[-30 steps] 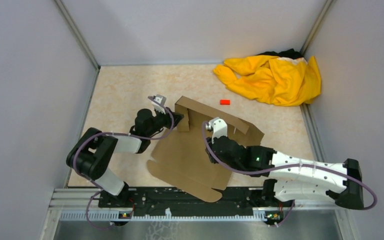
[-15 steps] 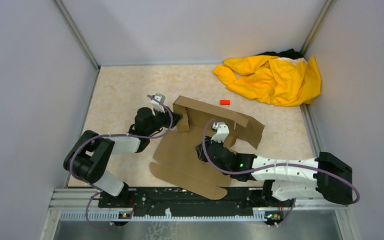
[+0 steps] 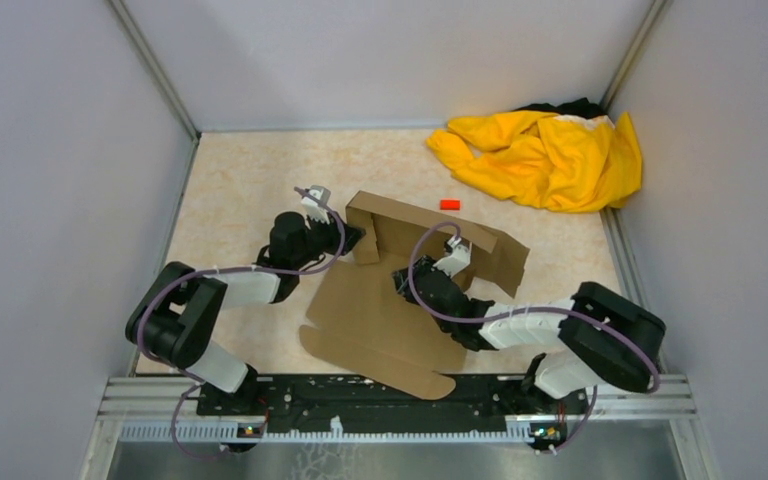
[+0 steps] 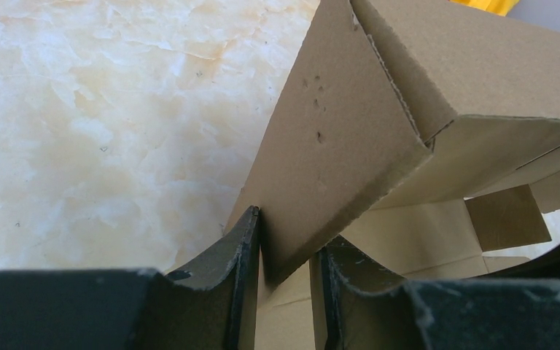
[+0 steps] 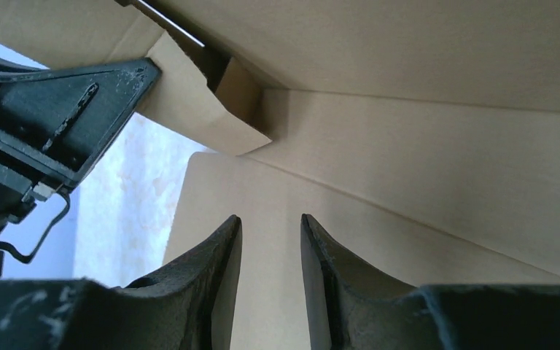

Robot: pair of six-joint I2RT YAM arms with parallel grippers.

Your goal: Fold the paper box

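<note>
The paper box is a brown cardboard sheet lying mid-table, its far wall folded upright and its near flaps flat. My left gripper is at the box's left end. In the left wrist view it is shut on the corner of the upright side flap. My right gripper reaches in over the flat base panel, close to the far wall. The right wrist view shows it open, with only the base panel behind the gap. The left gripper's black body shows beyond the box corner.
A crumpled yellow cloth lies in the far right corner, with a tiny red block just left of it. Grey walls enclose the beige tabletop on three sides. The arms' base rail runs along the near edge.
My right arm has folded in, carrying its gripper left and deeper into the box toward the far wall; its jaws have parted slightly. The left gripper has kept its hold.
</note>
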